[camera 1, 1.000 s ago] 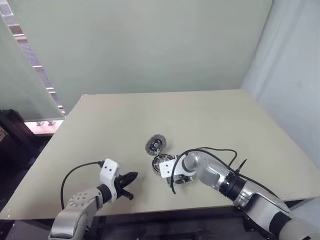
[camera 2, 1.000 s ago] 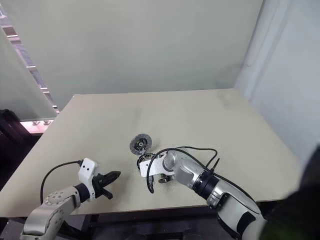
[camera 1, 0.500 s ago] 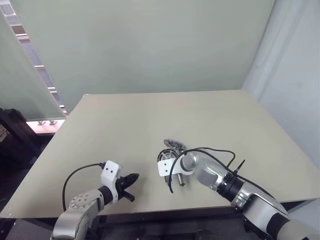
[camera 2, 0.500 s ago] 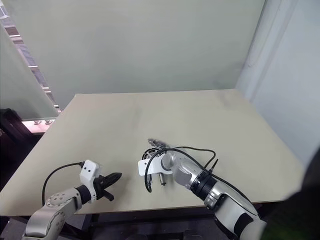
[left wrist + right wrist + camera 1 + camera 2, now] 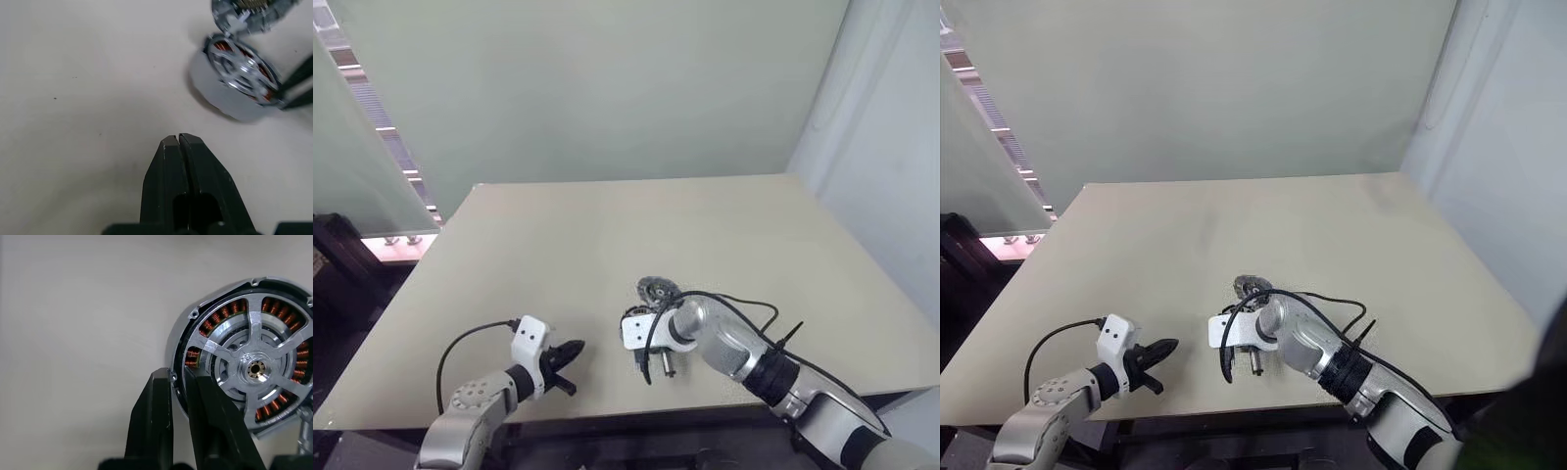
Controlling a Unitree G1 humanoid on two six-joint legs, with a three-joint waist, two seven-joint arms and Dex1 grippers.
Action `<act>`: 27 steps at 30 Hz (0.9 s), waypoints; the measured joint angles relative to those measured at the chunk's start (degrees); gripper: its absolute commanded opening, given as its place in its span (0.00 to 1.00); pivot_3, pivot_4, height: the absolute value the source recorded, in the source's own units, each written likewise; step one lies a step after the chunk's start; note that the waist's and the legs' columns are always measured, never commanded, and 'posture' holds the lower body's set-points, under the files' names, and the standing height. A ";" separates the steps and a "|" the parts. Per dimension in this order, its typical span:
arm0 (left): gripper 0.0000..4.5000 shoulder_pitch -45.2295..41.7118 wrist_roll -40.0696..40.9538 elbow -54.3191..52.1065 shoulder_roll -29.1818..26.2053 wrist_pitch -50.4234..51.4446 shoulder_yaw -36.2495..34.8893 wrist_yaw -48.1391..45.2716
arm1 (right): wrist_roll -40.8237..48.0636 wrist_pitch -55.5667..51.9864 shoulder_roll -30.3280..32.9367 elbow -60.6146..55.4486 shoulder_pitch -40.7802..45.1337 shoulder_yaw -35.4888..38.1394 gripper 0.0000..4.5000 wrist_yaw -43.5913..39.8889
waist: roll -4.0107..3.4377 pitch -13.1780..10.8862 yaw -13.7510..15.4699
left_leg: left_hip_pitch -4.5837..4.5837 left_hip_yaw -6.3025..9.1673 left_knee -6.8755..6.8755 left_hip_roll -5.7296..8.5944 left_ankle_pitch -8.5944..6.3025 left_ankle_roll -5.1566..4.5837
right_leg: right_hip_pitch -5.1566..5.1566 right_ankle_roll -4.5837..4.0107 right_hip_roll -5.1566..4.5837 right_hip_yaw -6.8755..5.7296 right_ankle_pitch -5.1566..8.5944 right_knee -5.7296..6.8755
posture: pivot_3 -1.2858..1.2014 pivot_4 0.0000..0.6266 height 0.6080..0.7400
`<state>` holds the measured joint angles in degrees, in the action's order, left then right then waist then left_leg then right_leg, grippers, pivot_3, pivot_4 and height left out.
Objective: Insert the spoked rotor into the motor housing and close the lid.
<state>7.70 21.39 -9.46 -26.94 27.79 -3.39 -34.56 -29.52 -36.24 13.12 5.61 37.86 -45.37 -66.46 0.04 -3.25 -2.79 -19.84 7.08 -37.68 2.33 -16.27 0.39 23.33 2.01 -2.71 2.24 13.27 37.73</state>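
While my right gripper (image 5: 177,377) pinches the grey rim of the motor housing (image 5: 195,328) between its two black fingers, the housing sits tilted up off the beige table (image 5: 558,245), near the front edge and a little to the right of centre. Seen from my right wrist, the spoked rotor (image 5: 254,367) is already seated inside the housing: silver spokes fan out from a small brass hub, and copper-coloured windings show in the gaps between them. One finger lies outside the rim and the other just inside it, so the jaws are nearly together with only the thin wall between them. A second round metal part (image 5: 657,289), toothed or ribbed around its edge, rests on the table touching the far side of the housing; I cannot tell whether it is the lid. My left gripper (image 5: 178,139) hovers over bare table on my left, well apart from the motor, its two black fingers pressed flat together and holding nothing. A black cable (image 5: 734,304) loops over my right forearm. Beyond the table stands a plain pale green wall (image 5: 607,88).
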 measured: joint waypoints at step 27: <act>0.00 -2.17 -2.48 5.94 6.24 -4.87 2.50 0.03 | 14.57 -27.97 -10.19 -4.73 -4.83 4.39 0.02 15.87 | 0.03 0.02 -0.07 | 0.22 -0.05 -0.08 -0.29 0.10 0.19 | -0.04 -0.10 0.17 -0.18 -0.08 0.13 | 0.52 0.00 1.00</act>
<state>5.54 18.91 -3.52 -20.70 22.92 -0.89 -34.52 -14.95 -64.21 2.94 0.88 33.03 -40.98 -50.59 0.07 -3.23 -2.86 -19.62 7.03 -37.76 2.04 -16.16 0.57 23.29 1.91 -2.54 2.06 13.20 37.85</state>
